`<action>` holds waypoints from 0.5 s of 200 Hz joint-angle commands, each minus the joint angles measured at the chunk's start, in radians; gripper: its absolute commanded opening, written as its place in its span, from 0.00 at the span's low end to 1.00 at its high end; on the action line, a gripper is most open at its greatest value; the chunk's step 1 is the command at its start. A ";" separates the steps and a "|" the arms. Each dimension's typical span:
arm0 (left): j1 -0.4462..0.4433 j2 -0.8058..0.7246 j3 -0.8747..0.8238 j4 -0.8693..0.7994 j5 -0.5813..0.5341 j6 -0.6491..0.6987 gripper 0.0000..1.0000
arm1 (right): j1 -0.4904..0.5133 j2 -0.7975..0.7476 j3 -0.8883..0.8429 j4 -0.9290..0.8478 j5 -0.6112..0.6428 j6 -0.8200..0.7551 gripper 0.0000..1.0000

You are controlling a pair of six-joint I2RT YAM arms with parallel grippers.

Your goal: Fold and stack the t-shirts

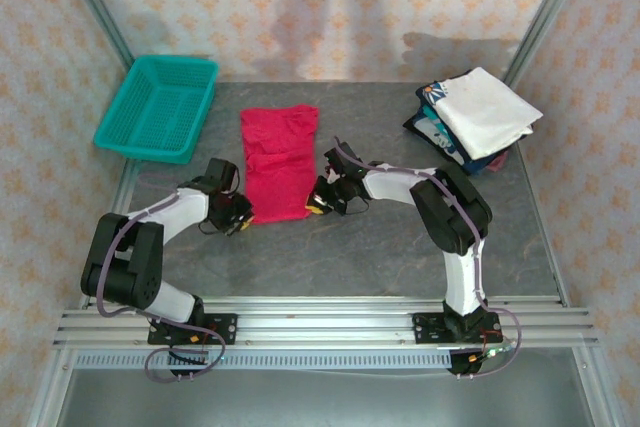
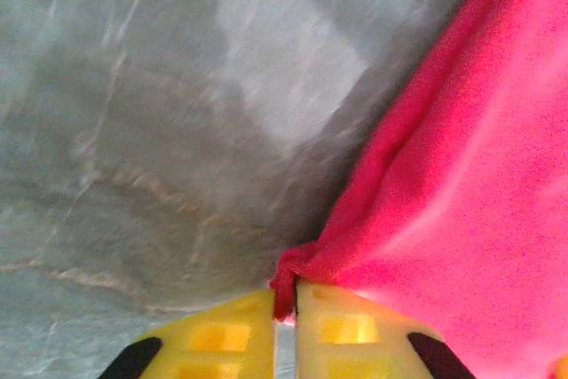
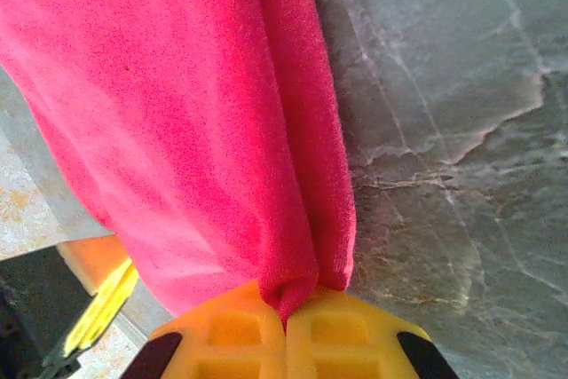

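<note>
Left arm (image 1: 170, 212), right arm (image 1: 395, 182): white link shells, black joint housings, black base plates (image 1: 190, 329).

Left gripper (image 1: 246, 221): black body, yellow fingers (image 2: 222, 336) moulded with square recesses, black patches at their outer rear corners.

Right gripper (image 1: 313, 205): same black body, same yellow fingers (image 3: 351, 335).

Behind each gripper a pale lilac cable (image 1: 400, 171) runs along the arm, looping loose at the base.

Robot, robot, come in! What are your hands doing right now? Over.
Left gripper shut on red t-shirt, near left corner. Right gripper shut on its near right corner. Folded stack far right, basket far left, neither blocking.
</note>
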 commanded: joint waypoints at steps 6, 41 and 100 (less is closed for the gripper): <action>0.000 -0.045 0.076 -0.017 -0.091 0.060 0.04 | 0.001 -0.054 -0.017 -0.016 0.014 -0.006 0.00; -0.002 -0.206 0.034 -0.102 -0.098 0.076 0.00 | 0.001 -0.141 -0.037 -0.069 0.023 -0.010 0.00; -0.034 -0.661 -0.082 -0.335 -0.080 0.014 0.00 | 0.065 -0.395 -0.148 -0.151 0.080 0.057 0.00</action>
